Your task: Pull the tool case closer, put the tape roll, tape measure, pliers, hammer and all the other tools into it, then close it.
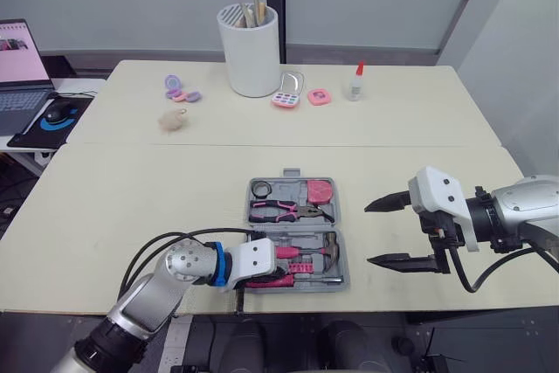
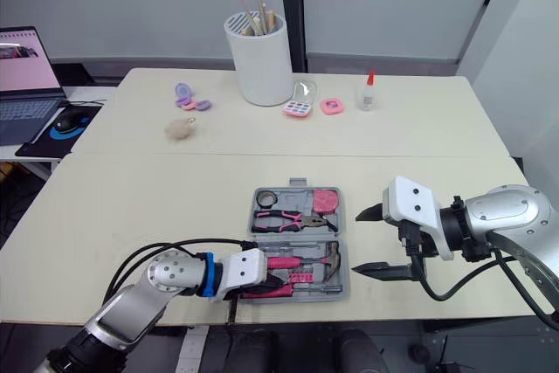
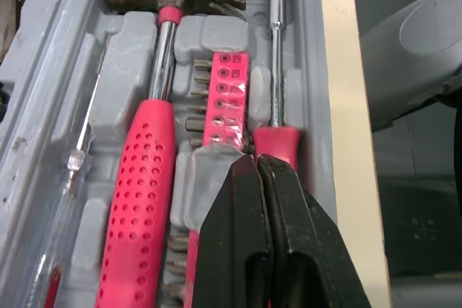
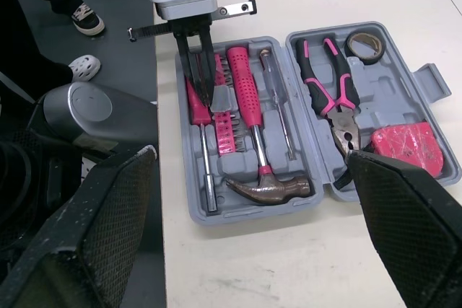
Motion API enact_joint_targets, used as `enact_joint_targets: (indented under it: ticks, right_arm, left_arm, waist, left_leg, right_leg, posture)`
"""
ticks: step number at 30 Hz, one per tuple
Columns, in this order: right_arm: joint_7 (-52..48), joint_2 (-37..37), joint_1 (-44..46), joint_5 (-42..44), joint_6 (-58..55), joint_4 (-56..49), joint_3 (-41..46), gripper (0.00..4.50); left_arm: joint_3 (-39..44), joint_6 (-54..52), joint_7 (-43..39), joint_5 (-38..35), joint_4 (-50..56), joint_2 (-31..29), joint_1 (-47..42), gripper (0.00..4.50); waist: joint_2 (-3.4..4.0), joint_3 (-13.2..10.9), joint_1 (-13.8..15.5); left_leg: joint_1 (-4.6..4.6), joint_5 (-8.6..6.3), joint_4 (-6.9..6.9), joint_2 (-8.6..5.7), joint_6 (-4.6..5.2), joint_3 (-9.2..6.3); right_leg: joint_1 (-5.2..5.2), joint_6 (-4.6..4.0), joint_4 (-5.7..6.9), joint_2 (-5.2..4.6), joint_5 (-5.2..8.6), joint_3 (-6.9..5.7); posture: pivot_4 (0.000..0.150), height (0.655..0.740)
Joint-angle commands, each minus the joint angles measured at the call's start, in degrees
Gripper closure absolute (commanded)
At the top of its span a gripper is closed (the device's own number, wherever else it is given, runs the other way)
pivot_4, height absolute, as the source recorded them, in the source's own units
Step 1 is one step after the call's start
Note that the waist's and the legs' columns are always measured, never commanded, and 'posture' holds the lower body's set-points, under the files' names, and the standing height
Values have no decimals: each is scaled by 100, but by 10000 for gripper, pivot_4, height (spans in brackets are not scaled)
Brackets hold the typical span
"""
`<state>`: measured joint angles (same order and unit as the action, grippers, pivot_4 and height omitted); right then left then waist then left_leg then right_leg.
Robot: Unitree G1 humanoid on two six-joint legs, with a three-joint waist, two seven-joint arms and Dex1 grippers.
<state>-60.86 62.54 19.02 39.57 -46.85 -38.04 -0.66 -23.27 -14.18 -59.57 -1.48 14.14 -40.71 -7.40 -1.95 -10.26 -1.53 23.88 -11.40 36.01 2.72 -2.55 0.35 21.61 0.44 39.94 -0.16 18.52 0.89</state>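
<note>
One step seems to remain: closing. At lower left, the left gripper (image 3: 256, 162), fingers pressed together on nothing, tips over the screwdriver (image 3: 278, 146) beside the hammer (image 3: 155, 164) in the open tool case (image 1: 292, 173), lower centre, with every tool apparently stowed. At lower right, the right gripper (image 1: 369, 233) gapes wide, empty. Next, the left should back out before the lid folds.

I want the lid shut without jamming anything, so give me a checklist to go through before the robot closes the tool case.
1. Is the hammer seated in its slot? Ok.
2. Are the pliers, tape roll and tape measure in the far half? Ok.
3. Is the left gripper out of the tool case? Not ok: it is shut, down in the near half by the bit holder.
4. Is the right gripper clear? Ok: it is open, off the case's right side.
5. Is the case near the table edge? Ok.
</note>
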Motion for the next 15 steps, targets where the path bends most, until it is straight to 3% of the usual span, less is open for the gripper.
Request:
enact_joint_targets:
  ticks: [1,8,15]
  right_arm:
    - [8,74,42,47,26,-117,209,0]
    - [-127,105,46,-203,269,155,128,0]
    - [-541,102,371,-805,996,1087,-10,0]
  left_arm:
    - [-199,80,-60,110,-96,44,115,44823]
    - [244,-83,-111,-349,400,-68,183,44823]
    - [1871,-841,-124,-1250,1105,-734,297,44823]
  waist:
    - [1,1,1]
    - [1,1,0]
    - [2,0,-23]
  left_leg:
    - [0,0,0,0,0,-1]
    - [-1,0,0,0,0,-1]
    - [-4,0,0,5,0,-2]
  right_leg:
    - [0,0,0,0,0,0]
    - [-1,0,0,0,0,-1]
    - [0,2,2,-3,1,-2]
  posture:
    - [1500,7400]
    - [1500,7400]
    - [1500,7400]
